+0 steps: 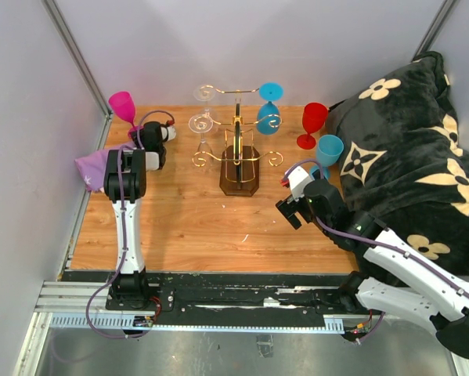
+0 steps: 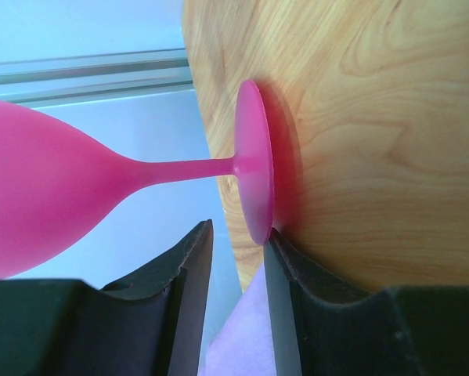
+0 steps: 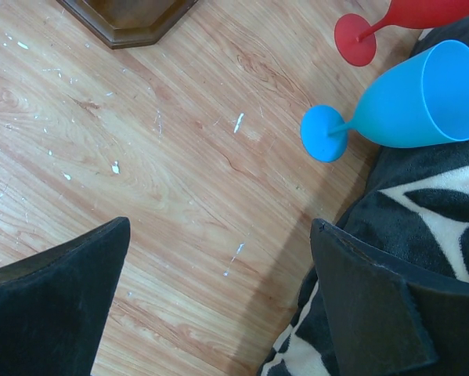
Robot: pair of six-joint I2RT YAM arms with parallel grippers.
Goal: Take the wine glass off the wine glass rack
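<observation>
Wooden bench (image 1: 179,227), flecked with white; the wine glass rack (image 1: 239,178) stands at its middle; pink glass (image 1: 123,106) upright at the far left corner, purple cloth (image 1: 93,166) near it; red glass (image 1: 313,121) and blue glass (image 1: 328,149) upright beside the flowered blanket (image 1: 406,157) on the right.

A: Rack (image 1: 239,178)?
B: Gold wire, dark base, upright, central. Blue glass (image 1: 268,113) and clear glass (image 1: 201,124) hang on its arms.
A: Pink glass (image 1: 123,106)?
B: Upright at back-left corner, well apart from rack.

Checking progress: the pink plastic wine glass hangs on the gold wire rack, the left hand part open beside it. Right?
No. The pink plastic wine glass stands on the wooden table, off the gold wire rack, as the left wrist view shows; the left hand is part open beside it.
</observation>
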